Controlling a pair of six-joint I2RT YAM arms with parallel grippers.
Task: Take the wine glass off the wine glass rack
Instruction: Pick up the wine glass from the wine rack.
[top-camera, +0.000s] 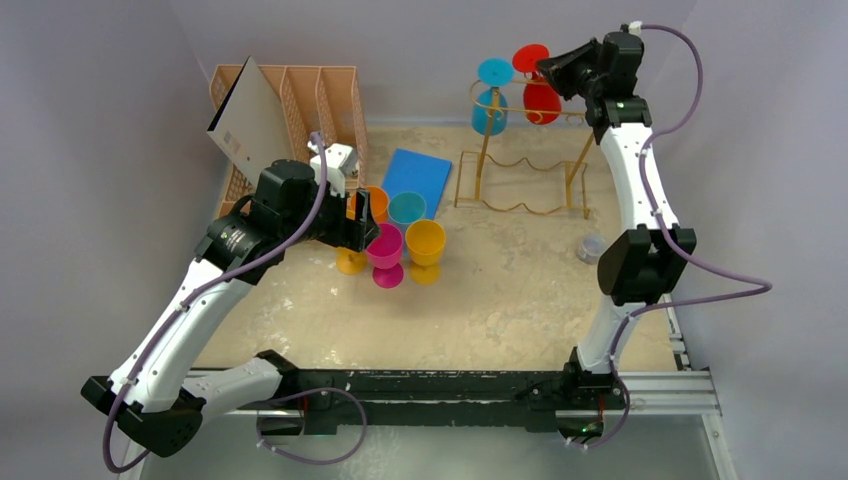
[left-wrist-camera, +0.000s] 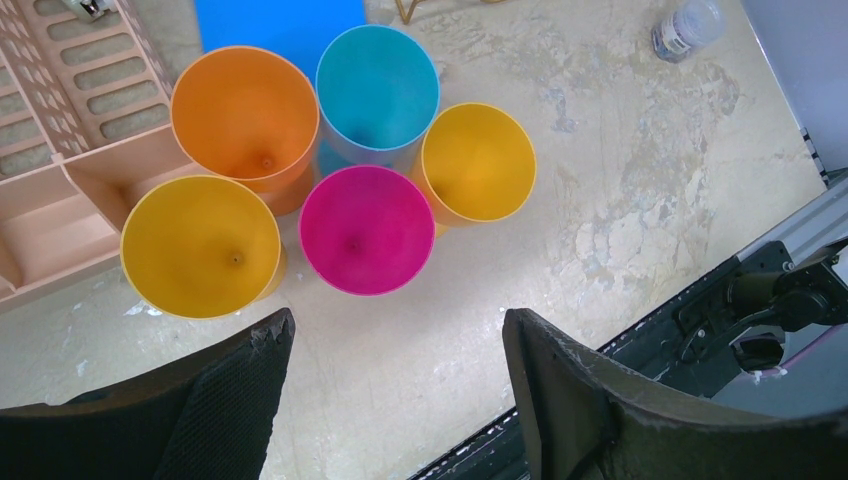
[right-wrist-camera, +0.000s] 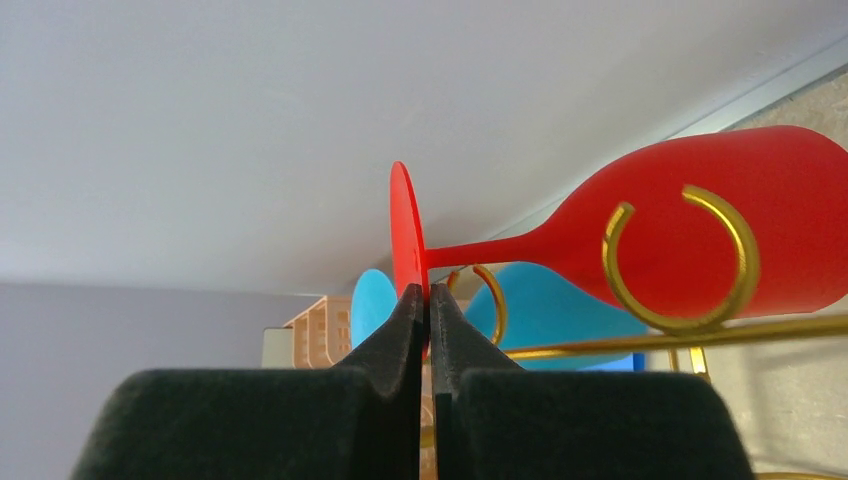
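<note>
The gold wire wine glass rack (top-camera: 482, 160) stands at the back of the table. From its top loops hang two upside-down glasses, a red wine glass (top-camera: 541, 100) and a blue one (top-camera: 490, 112). My right gripper (top-camera: 548, 68) is up at the rack's top, shut on the thin foot disc of the red wine glass (right-wrist-camera: 800, 200), edge-on between the fingertips (right-wrist-camera: 420, 292). A gold loop (right-wrist-camera: 640, 340) stands in front of its bowl. My left gripper (left-wrist-camera: 395, 325) hovers open and empty over a cluster of standing plastic glasses (left-wrist-camera: 367, 230).
Several coloured glasses (top-camera: 405, 240) stand left of centre. A peach slotted organizer (top-camera: 300, 100) holding a card occupies the back left. A blue flat pad (top-camera: 415, 180) lies beside it. A small jar (top-camera: 591, 247) sits near the right arm. A black rail (top-camera: 450, 385) runs along the front.
</note>
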